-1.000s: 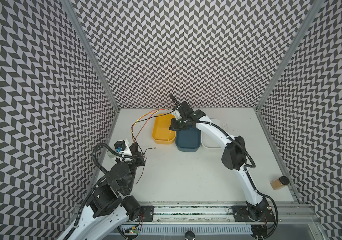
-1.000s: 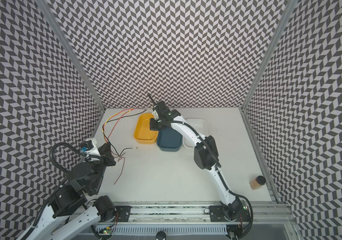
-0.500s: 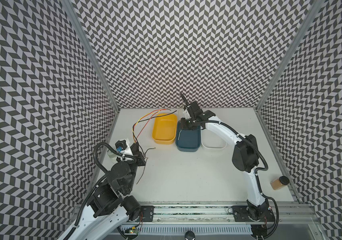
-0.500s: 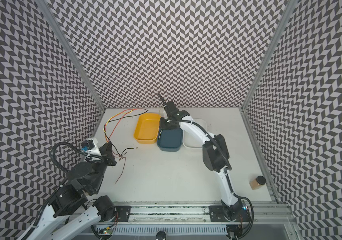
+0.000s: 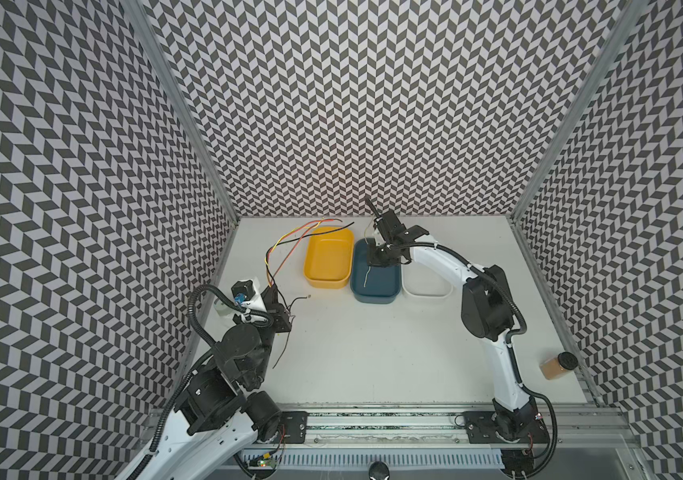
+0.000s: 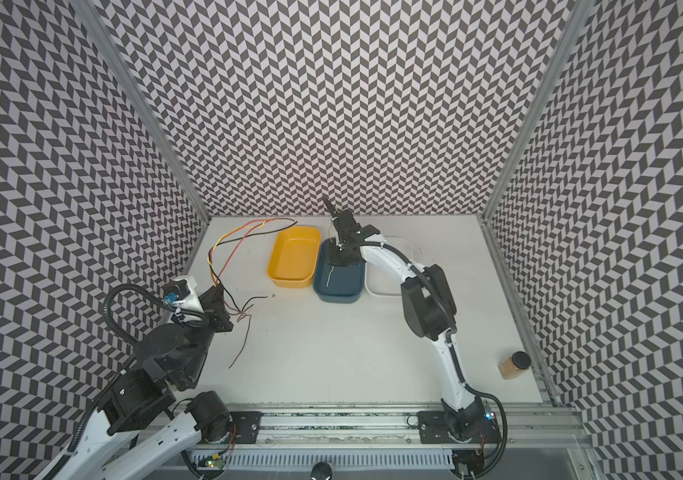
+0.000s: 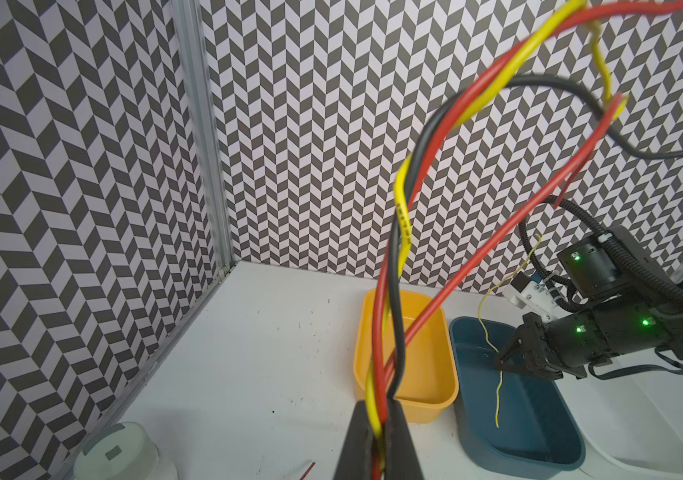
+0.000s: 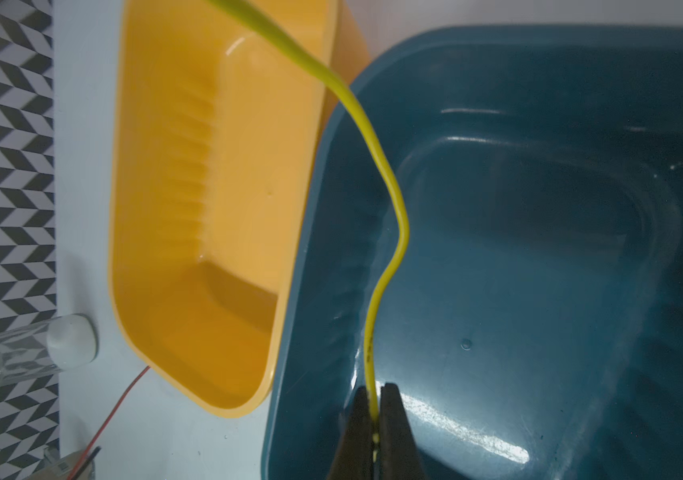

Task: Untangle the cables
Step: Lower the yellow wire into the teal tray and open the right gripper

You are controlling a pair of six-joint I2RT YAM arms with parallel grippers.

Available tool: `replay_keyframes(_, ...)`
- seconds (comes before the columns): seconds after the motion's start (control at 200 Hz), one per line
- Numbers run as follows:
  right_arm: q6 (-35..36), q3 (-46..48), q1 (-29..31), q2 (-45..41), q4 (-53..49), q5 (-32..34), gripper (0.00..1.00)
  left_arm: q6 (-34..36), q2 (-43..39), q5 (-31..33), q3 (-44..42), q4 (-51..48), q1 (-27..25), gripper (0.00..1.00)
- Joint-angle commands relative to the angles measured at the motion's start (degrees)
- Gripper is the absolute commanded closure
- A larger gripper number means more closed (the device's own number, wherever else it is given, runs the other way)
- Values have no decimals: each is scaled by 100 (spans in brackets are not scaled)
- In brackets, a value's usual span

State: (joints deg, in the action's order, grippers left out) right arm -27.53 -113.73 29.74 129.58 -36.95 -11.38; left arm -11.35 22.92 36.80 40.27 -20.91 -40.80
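Cables in both closed hands

Your bundle of red, yellow and black cables rises from the left gripper, whose jaws are clamped on it, by the table's left edge. It arches off the surface toward the middle of the far edge. Thin brown and black tails lie on the table below, trailing toward the front edge. A separate thin yellow cable hangs near the middle of the far edge, pinched in the right gripper.
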Motion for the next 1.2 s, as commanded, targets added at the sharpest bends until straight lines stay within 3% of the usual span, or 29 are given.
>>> replay_keyframes(0.0,-47,115,7,217,-178,136,100,2,-86,-15,-33,178,39,100)
replay_keyframes(0.406,-18,120,6,415,-286,188,97,28,-112,-32,-52,210,43,100)
replay_keyframes(0.951,56,59,6,299,-386,294,62,66,-140,-14,-89,257,37,100)
replay_keyframes(1.192,38,-43,10,113,-539,425,52,70,-114,-40,-97,271,37,100)
